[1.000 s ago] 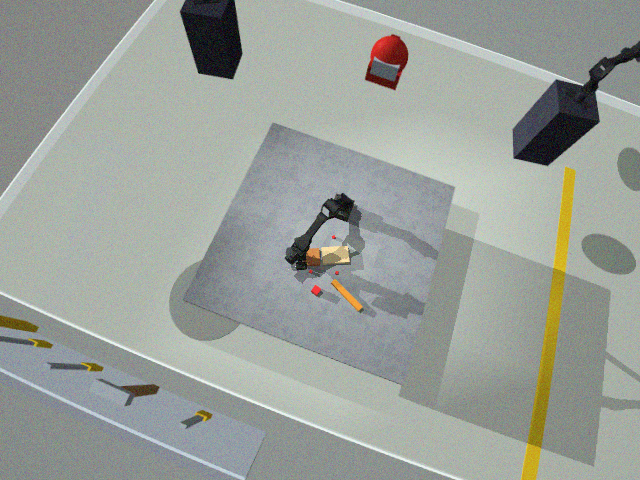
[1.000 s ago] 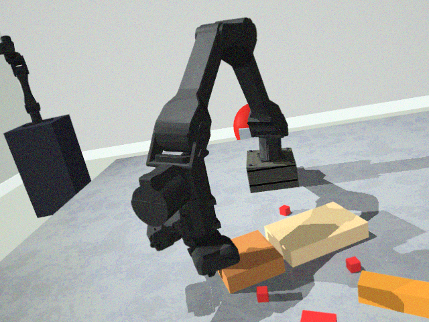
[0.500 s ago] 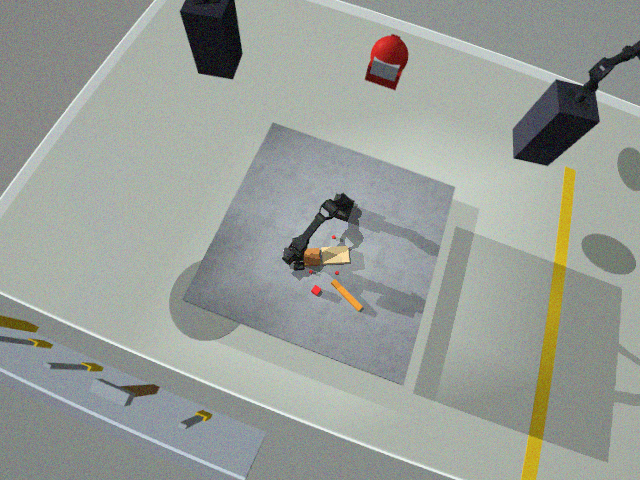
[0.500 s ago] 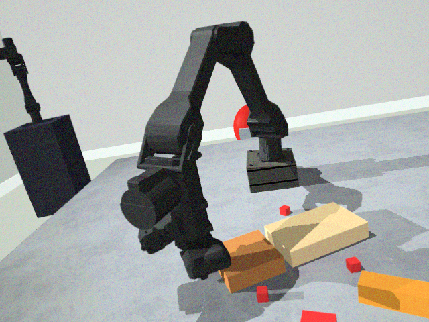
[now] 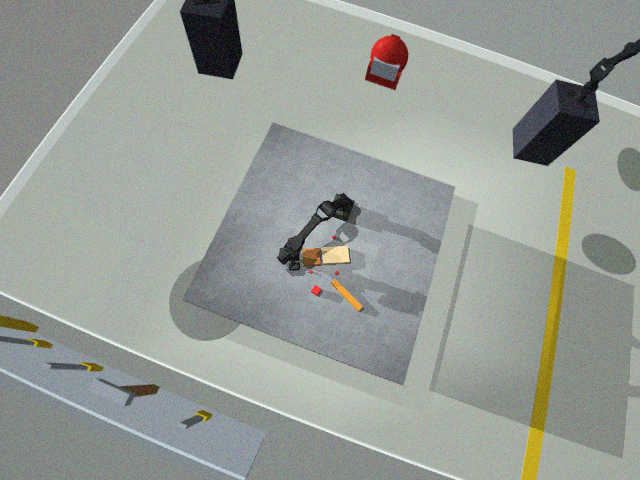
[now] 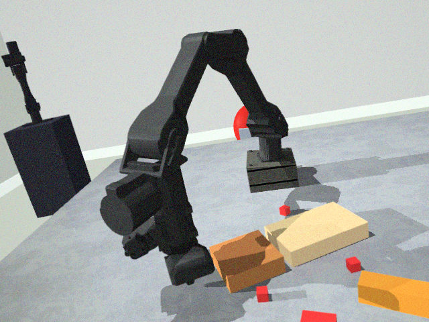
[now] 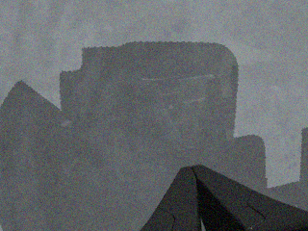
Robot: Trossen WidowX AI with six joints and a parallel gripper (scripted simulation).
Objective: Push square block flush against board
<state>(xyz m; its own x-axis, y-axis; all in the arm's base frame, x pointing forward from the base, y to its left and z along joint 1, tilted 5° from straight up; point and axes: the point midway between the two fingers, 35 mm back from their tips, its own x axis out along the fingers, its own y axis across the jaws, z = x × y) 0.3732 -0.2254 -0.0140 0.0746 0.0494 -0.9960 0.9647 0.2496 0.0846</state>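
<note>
We have the gripper [image 5: 294, 265] [image 6: 190, 277] [image 7: 192, 176] closed with nothing between its jaws. Just beside them, the brown square block [image 5: 311, 257] [image 6: 250, 257] lies flat. On the block's side away from the jaws sits the cream board [image 5: 336, 254] [image 6: 320, 232]; we cannot tell whether their facing sides fully touch.
</note>
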